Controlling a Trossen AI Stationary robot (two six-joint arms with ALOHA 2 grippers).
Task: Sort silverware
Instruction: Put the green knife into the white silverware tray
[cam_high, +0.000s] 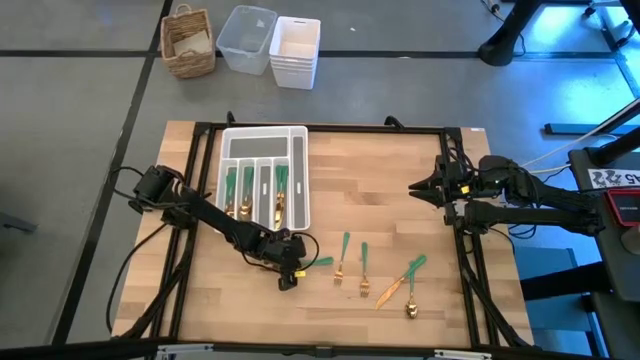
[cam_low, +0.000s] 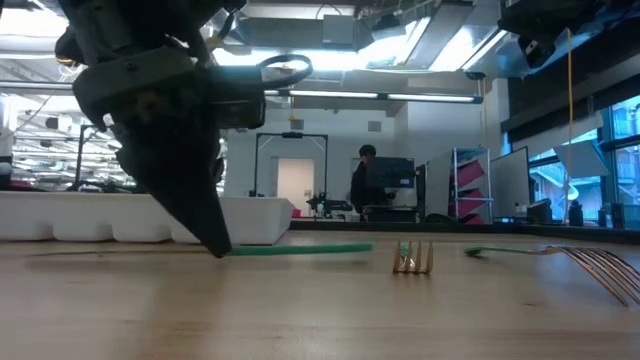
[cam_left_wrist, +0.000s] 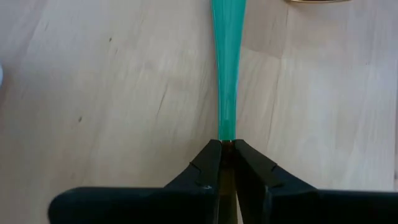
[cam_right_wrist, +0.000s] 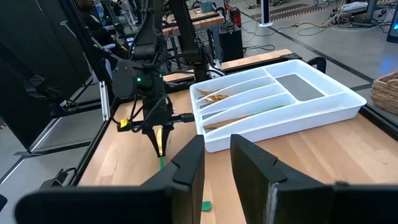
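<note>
My left gripper (cam_high: 290, 268) stands on the near middle of the table, pointing down, shut on one piece of silverware whose green handle (cam_high: 320, 262) runs toward the table's right. More silverware lies loose to its right: two forks (cam_high: 342, 258) (cam_high: 364, 270) and two crossed pieces (cam_high: 405, 282). Several pieces (cam_high: 247, 190) lie in the white tray (cam_high: 300, 170). My right gripper (cam_high: 420, 187) hovers open over the table's right side, touching nothing. My left gripper pinches the piece between its two fingertips (cam_left_wrist: 211, 160), at the thin end of the green handle (cam_left_wrist: 226, 130) where it meets the gold neck. The fingers come from above, pointing down. The handle (cam_low: 300, 249) lies level along the table; the head is hidden under the fingers.
A wicker basket (cam_high: 188, 42), a clear bin (cam_high: 247, 38) and a stack of white bins (cam_high: 295, 50) stand on the floor beyond the far edge. A black frame (cam_high: 330, 127) borders the table. Bare wood lies between the tray and my right gripper.
</note>
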